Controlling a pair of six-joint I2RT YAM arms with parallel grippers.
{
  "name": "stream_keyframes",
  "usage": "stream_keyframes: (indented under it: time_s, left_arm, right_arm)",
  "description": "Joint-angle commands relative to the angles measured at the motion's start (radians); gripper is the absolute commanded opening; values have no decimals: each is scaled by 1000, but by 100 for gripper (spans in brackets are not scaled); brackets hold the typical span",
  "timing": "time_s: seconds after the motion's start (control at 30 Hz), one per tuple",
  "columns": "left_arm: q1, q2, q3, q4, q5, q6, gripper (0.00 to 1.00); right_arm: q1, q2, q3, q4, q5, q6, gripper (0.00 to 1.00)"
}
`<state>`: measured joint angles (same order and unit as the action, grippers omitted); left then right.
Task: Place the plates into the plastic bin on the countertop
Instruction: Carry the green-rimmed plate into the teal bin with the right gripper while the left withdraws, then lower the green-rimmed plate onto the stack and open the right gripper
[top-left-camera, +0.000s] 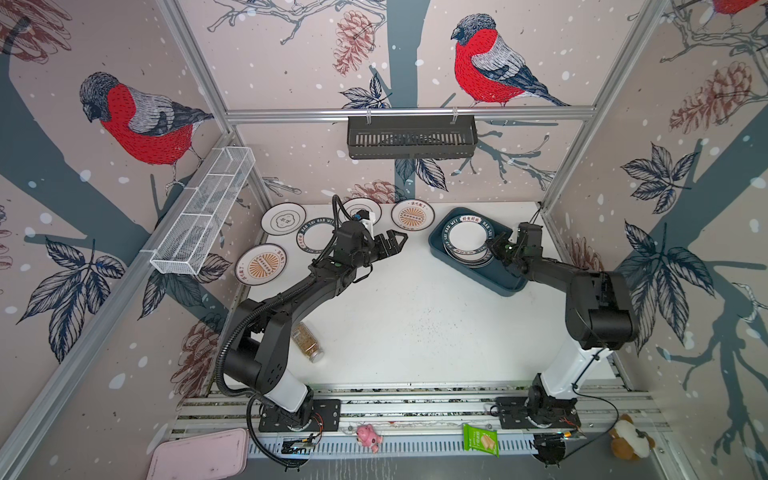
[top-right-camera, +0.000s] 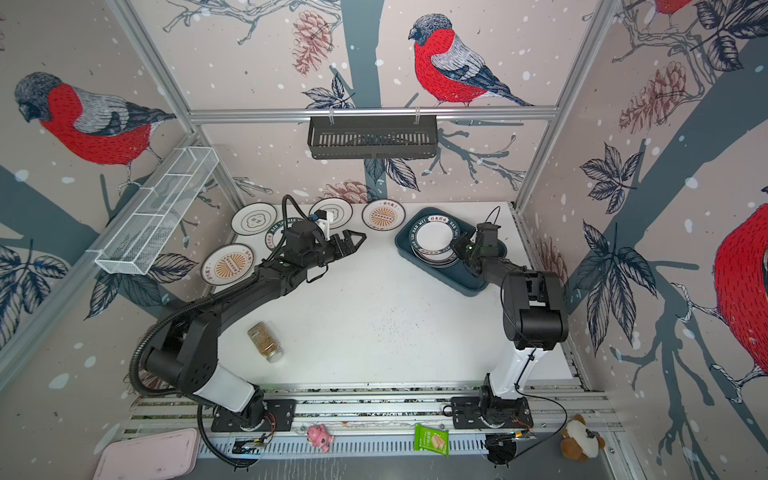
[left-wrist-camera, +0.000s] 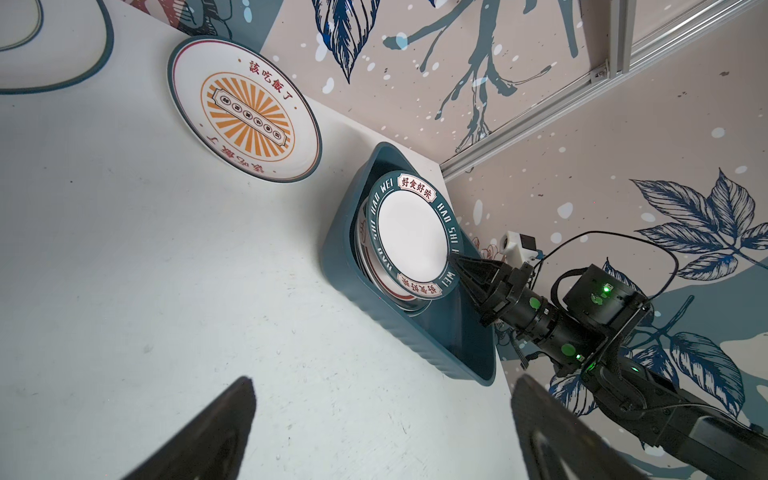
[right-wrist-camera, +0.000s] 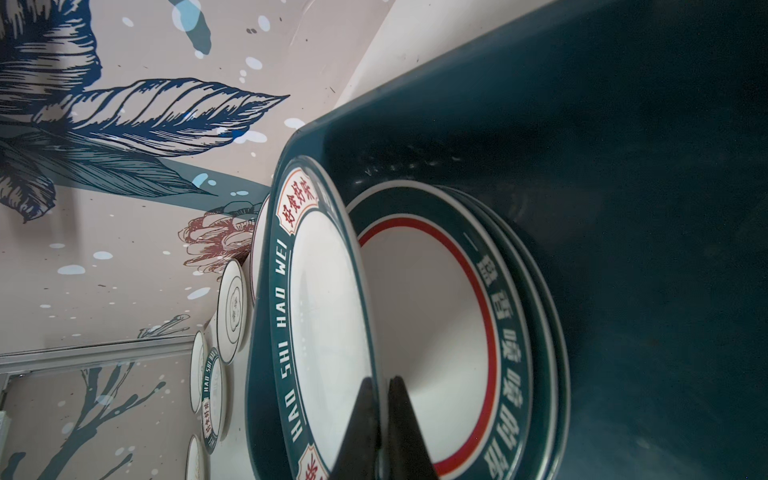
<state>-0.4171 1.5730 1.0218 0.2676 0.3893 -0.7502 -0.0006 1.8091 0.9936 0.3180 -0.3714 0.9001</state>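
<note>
- left gripper (left-wrist-camera: 384, 382): jaws wide apart, nothing btw them, over bare countertop (left-wrist-camera: 145, 257).
- plastic bin (left-wrist-camera: 357, 291) at 1 o'clock from it, w/ stacked plates (left-wrist-camera: 362, 253) inside.
- right gripper (left-wrist-camera: 459, 266) pinches rim of green-rimmed top plate (left-wrist-camera: 409, 237), over the stack.
- sunburst plate (left-wrist-camera: 245, 110) flat on countertop at 11 o'clock, near bin, not touching.

Bin (top-left-camera: 435, 241) rear right, stacked plates (top-left-camera: 467, 239) in it, loose plates (top-left-camera: 261, 264) rear left

teal bin (left-wrist-camera: 386, 328), green-rimmed plate (left-wrist-camera: 409, 241), orange sunburst plate (left-wrist-camera: 245, 110)
</note>
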Motion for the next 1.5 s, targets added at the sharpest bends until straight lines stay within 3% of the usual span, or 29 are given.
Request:
stream_keyframes:
  time_s: [0.0,0.43,0.73,1.13,1.47]
  left_arm:
    - [4,2,7,11,0,12,96]
    - [18,28,11,10,5,11,96]
    - [18,36,13,19,11,5,96]
    - [19,32,5,22,13,7,96]
    - [21,24,-3,24,22,14,96]
  right_arm:
    - [1,11,11,35,12,-22,1]
    - [1,56,28,-8,31,-45,2]
    - [4,65,36,-44,40,-59,9]
    - [8,35,9,-79,74,-61,9]
    - [11,6,-12,-100,101,-56,15]
